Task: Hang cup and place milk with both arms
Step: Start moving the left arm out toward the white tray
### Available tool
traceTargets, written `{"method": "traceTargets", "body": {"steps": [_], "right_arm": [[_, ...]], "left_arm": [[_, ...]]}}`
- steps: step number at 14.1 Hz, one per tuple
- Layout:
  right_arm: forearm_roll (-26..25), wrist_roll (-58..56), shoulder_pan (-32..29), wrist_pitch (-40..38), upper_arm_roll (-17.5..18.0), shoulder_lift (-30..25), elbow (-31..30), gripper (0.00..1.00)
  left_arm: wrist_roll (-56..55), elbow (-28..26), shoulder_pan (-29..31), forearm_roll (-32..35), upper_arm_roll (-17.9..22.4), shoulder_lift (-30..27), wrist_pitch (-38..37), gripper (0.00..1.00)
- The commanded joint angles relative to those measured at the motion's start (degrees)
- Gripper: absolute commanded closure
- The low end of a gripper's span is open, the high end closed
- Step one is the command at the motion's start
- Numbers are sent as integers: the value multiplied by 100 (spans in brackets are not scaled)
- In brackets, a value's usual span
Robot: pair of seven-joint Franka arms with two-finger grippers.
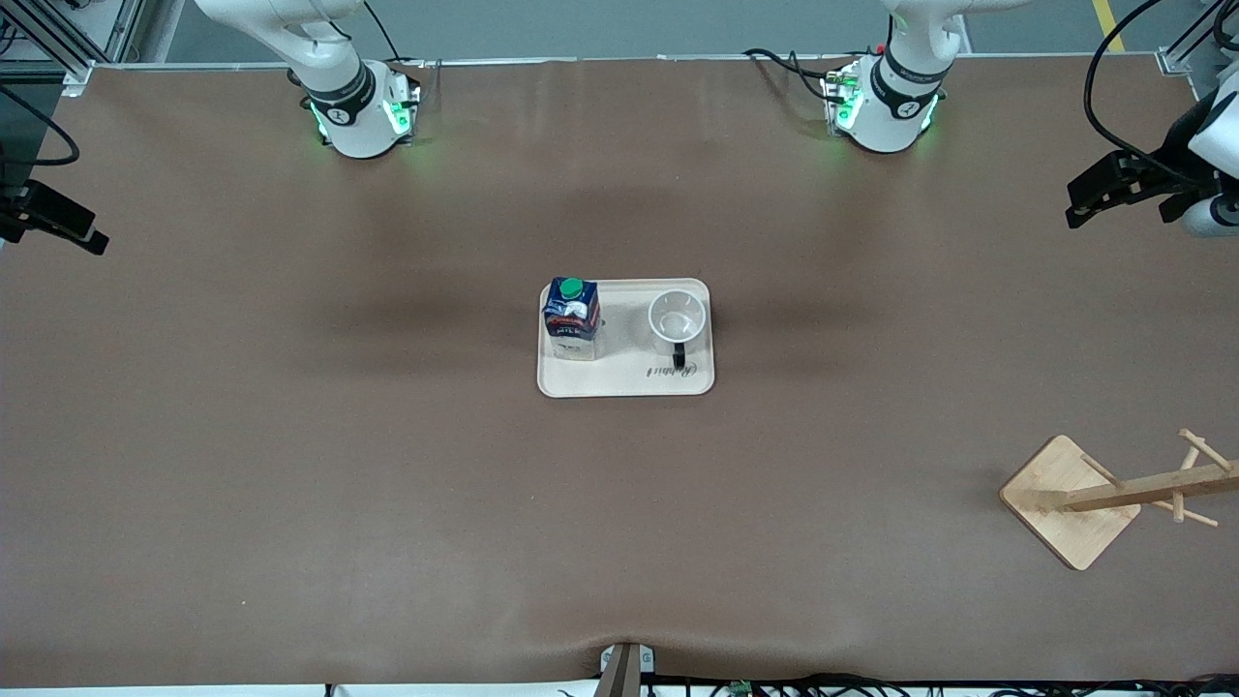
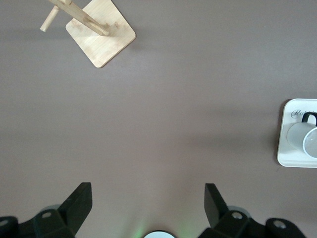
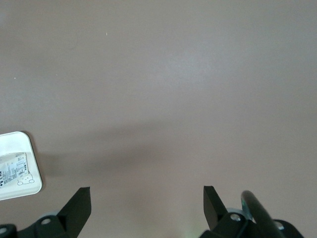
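Sitting mid-table, the tray (image 1: 625,379) is holding milk (image 1: 571,319) and cup (image 1: 676,318); the left gripper (image 2: 148,206) and right gripper (image 3: 147,207) are hanging wide apart over bare tabletop, gripping nothing.

A dark blue milk carton (image 1: 571,318) with a green cap is standing upright at frame center, just beside a white, black-handled cup (image 1: 676,318) sitting mouth-up.

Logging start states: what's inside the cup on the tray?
The cup looks empty; its pale inside shows from above. Its base on the tray is hidden.
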Motion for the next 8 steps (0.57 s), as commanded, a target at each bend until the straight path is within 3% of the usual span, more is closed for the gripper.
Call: {"method": "traceTargets", "body": {"steps": [1,8], "right_arm": [[-29,24,-46,-77,24,52,114,0],[-20,24,-46,-68,24,52,123,0]], "left_arm": [[53,167,16,-15,-1,85,-138,0],[-52,299,-72,-15,-71,348,-129,0]]}}
